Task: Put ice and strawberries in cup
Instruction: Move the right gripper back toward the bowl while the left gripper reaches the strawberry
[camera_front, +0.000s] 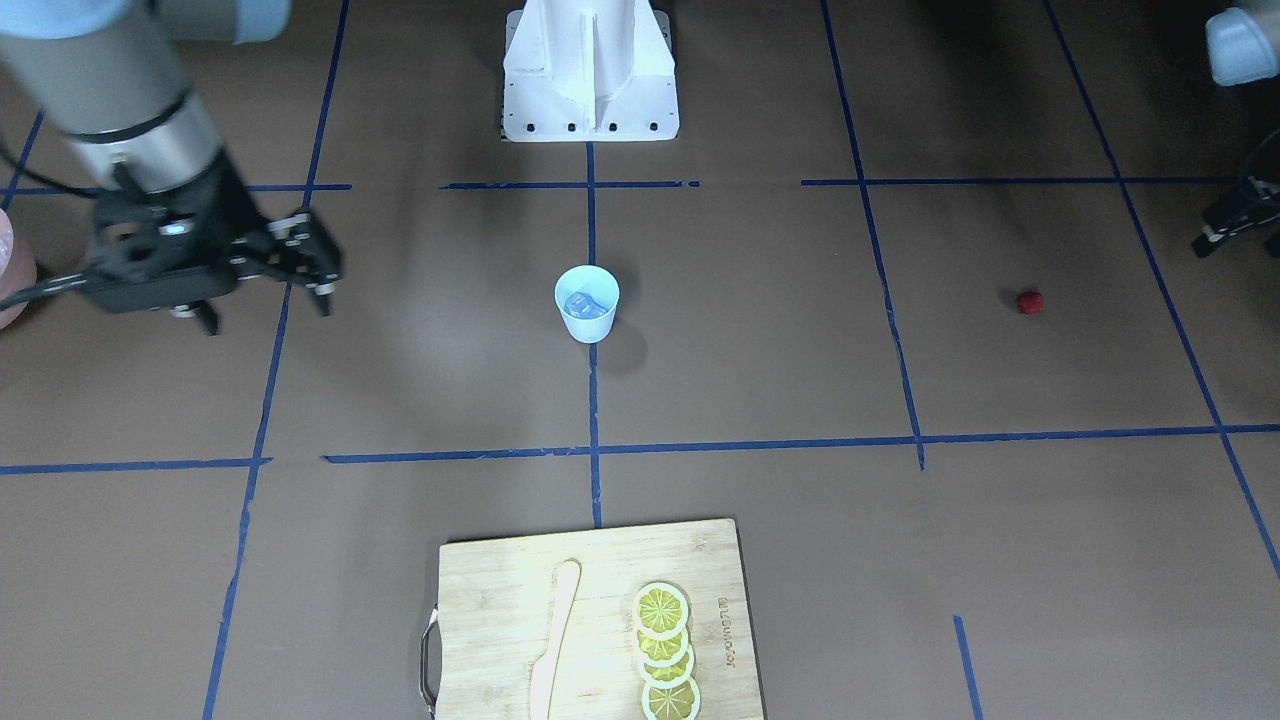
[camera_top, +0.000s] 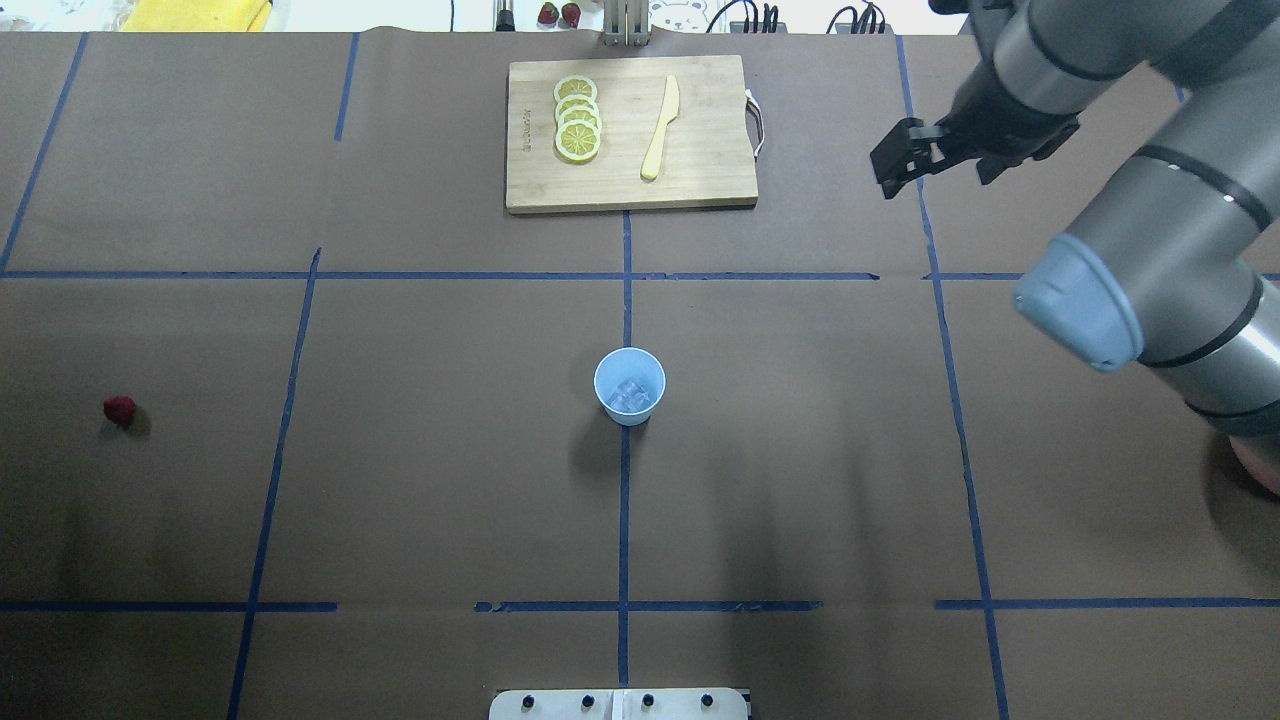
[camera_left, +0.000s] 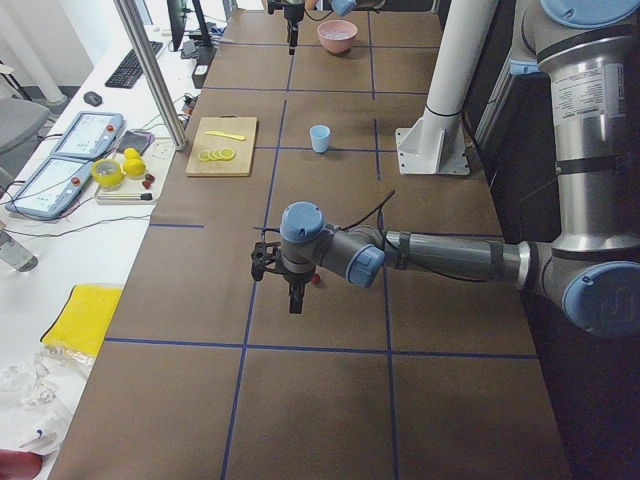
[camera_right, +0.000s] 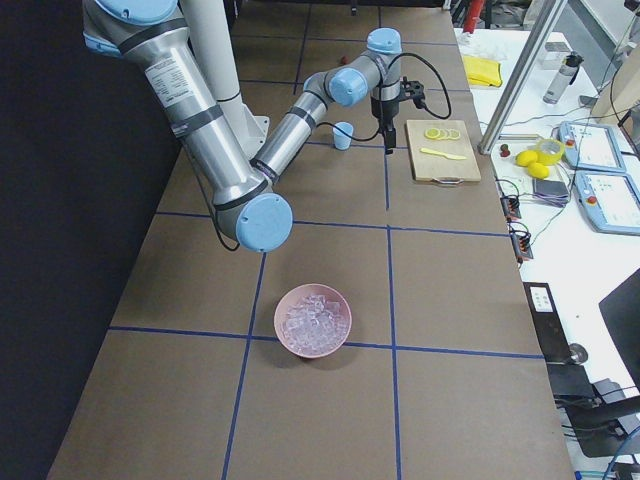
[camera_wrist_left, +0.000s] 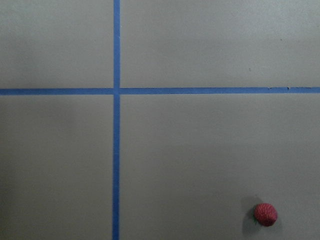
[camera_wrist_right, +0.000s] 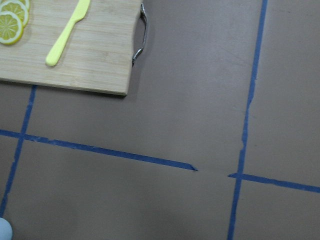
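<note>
Cup (camera_top: 630, 385) sits upright pretty much dead center on the table, right on the middle tape line, and there's ice (camera_top: 632, 396) in the bottom of it. More ice is piled in the pink bowl (camera_right: 300, 350) way over at the robot's right end of the table.

Strawberry (camera_top: 119, 409) is lying on the brown paper far out on the robot's left, well apart from the cup. It's not in anything and nothing is touching it.

Left gripper (camera_left: 290, 295) hangs well up over that end of the table, close to the berry. Its wrist cam looks straight down and catches the berry in the lower right corner. Its jaws are wide open.

Right gripper (camera_front: 308, 285) is up off the table, out past the handle end of the board (camera_top: 700, 170), well clear of the cup. Its jaws look spread apart with nothing between them.

On the board there's a row of overlapping lemon slices (camera_top: 577, 120) and a pale knife (camera_top: 660, 130) lying beside them, not touching.
</note>
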